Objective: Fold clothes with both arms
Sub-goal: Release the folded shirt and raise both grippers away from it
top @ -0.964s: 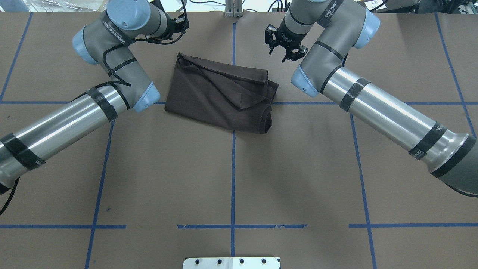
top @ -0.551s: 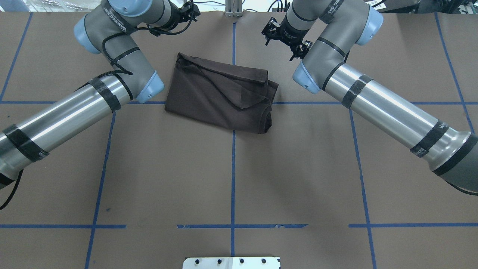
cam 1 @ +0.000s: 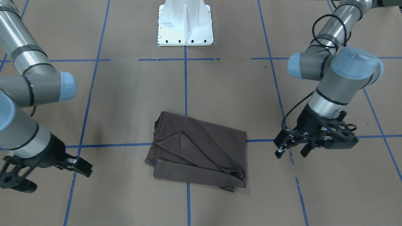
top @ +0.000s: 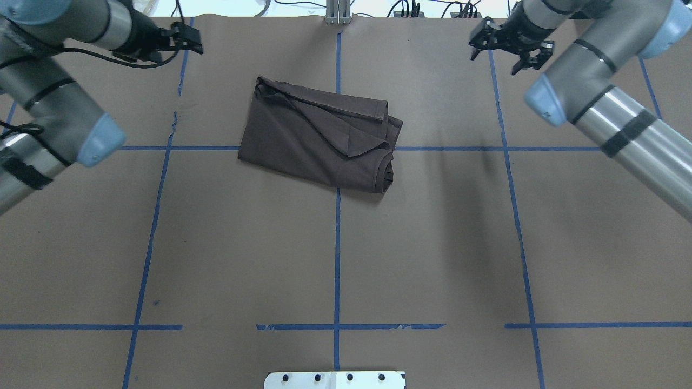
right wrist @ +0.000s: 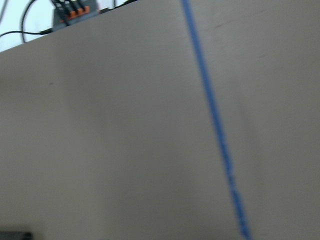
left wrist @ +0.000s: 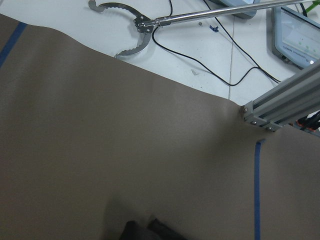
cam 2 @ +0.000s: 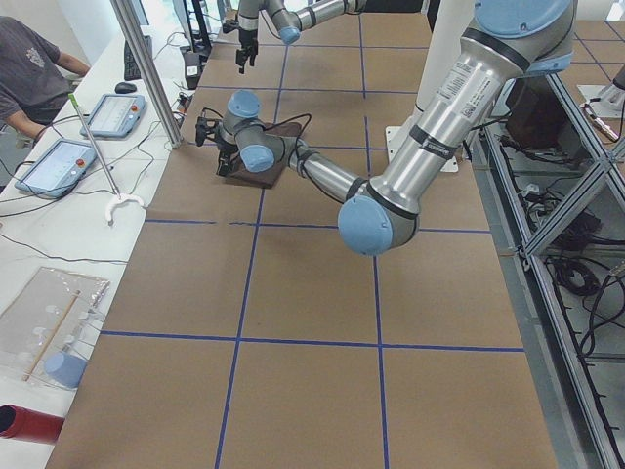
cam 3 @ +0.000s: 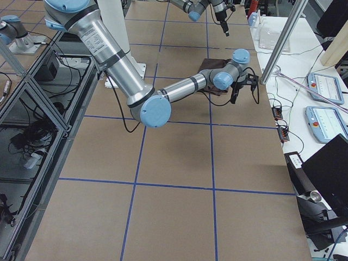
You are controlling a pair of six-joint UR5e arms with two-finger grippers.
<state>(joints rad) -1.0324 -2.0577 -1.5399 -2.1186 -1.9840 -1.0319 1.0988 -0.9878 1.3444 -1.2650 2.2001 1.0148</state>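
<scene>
**Shirt folded, both grippers hanging off it: snag and edge risks**

Shirt (top: 319,140) is lying folded but skewed across the centre tape line (top: 337,243), in the half of the tabletop (top: 432,259) toward its far edge. Left gripper (top: 186,40) and right gripper (top: 508,51) are hanging either side, well apart from the shirt, jaws wide and holding nothing. A loose flap (top: 357,143) is sitting on top, so a low pass is likely catching it and undoing the fold. Both grippers are working near the far edge, with cables (left wrist: 215,70) just past it. Freer room is lying toward the robot's edge.
</scene>
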